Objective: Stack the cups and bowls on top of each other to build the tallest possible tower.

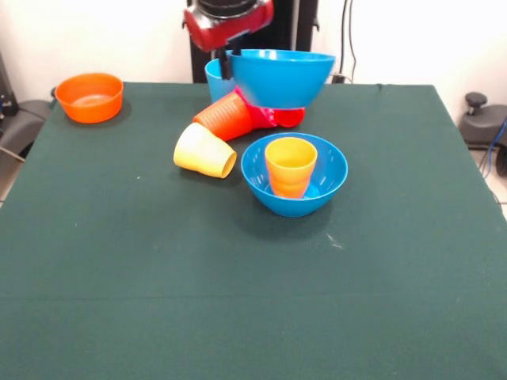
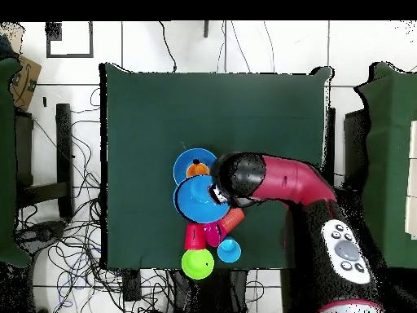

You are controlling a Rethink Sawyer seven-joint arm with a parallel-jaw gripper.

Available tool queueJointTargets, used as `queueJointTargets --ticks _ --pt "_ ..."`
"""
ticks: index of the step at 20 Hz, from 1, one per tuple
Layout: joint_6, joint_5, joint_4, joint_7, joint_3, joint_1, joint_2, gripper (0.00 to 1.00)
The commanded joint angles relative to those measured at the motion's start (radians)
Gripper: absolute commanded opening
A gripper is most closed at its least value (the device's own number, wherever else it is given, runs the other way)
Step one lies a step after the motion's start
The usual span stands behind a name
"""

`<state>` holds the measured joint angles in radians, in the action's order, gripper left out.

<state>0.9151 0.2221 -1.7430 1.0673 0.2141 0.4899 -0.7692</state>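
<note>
So the gripper is pinching the rim of a big blue bowl, held up off the green table. Below sits the second blue bowl with a yellow-orange cup upright inside. An orange cup and a pale yellow cup lie tipped over beside it.

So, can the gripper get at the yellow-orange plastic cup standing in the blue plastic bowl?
Probably not yet: the gripper looks clamped on the rim of the other large blue plastic bowl. The yellow-orange cup itself stands partly covered from above.
</note>
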Motion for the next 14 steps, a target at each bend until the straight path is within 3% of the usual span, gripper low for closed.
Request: queueJointTargets --ticks 1,7,10,13,14 --pt "0.16 0.023 0.101 0.204 -0.046 -0.058 0.077 0.0" --pt "0.341 -0.01 0.097 0.16 -0.008 -0.039 0.088 0.0" --pt "0.42 -0.089 0.082 0.233 0.001 -0.028 0.121 0.0" --pt "0.345 -0.134 0.08 0.266 0.005 -0.023 0.164 0.0" --pt "0.306 -0.114 0.084 0.25 0.003 -0.026 0.169 0.0"
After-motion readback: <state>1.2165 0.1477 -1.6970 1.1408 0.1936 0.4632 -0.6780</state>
